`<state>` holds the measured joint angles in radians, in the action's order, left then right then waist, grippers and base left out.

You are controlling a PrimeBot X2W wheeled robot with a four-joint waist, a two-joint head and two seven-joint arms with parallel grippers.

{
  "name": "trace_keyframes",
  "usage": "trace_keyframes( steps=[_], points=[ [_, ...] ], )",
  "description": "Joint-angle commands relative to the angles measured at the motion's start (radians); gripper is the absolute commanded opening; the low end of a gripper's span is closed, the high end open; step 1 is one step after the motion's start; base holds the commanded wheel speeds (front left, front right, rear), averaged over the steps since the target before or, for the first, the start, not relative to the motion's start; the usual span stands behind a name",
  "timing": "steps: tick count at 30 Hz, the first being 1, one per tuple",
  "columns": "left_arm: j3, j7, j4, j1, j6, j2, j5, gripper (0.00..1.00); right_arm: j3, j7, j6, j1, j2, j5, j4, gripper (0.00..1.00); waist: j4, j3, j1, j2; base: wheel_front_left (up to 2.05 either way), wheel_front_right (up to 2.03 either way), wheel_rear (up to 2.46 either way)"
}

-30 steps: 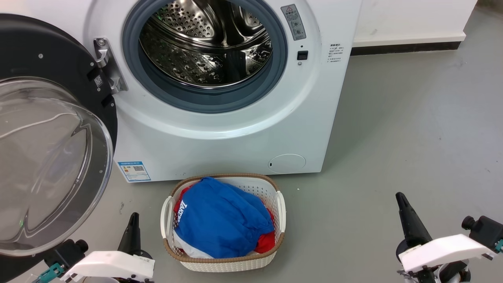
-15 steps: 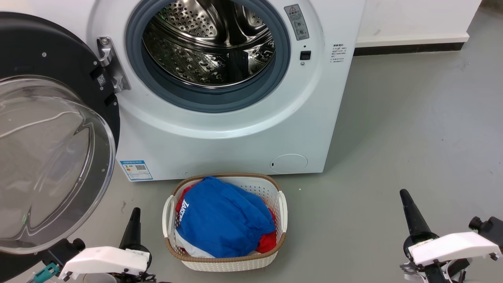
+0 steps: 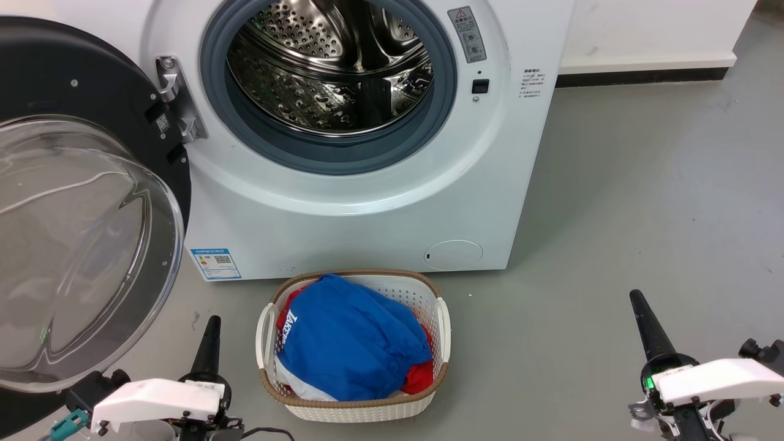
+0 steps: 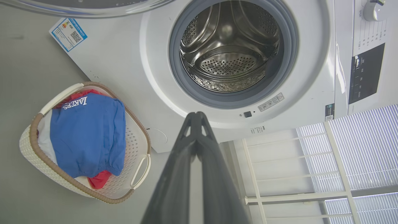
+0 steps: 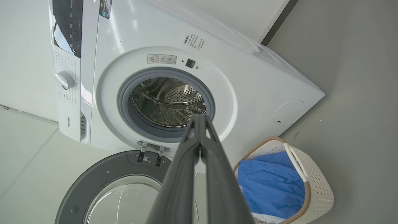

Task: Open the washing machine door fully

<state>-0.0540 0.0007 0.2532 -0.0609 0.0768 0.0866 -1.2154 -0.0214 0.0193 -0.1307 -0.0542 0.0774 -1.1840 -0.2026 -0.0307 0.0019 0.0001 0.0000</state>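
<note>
Fingers (image 4: pixel 174 174) pressed together on left gripper (image 3: pixel 212 324) and right gripper (image 3: pixel 638 300), holding nothing. One door (image 3: pixel 79 79) wide open, one washer (image 3: pixel 343 220), one basket (image 3: pixel 361 411).

Left gripper (image 4: pixel 196 116) rising from bottom centre, fingertips touching, nothing between them. Behind it, the washing machine (image 4: pixel 124 65), its steel drum (image 4: pixel 228 56) exposed within the grey rubber ring (image 4: pixel 233 100). Edge of the washing machine door (image 4: pixel 93 9) along the upper left. Laundry basket (image 4: pixel 26 146) at lower left, holding a blue garment (image 4: pixel 87 133).
</note>
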Motion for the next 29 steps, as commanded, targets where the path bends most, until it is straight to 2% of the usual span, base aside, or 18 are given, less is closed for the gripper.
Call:
trace_keyframes(
  steps=[1, 29],
  points=[
    [-0.008, 0.006, -0.01, -0.022, 0.008, 0.0, -0.02, 0.0, -0.004, 0.005, 0.0, -0.021, 0.006, -0.025, 0.003, 0.0, 0.001, 0.0, -0.0001, 0.0, 0.0, 0.0, 0.0],
    [-0.04, 0.072, -0.01, -0.041, 0.037, -0.022, -0.245, 0.0, -0.036, 0.042, 0.0, -0.042, 0.001, -0.283, -0.023, 0.0, 0.017, 0.001, -0.0001, 0.0, 0.0, 0.0, 0.0]
  ],
)
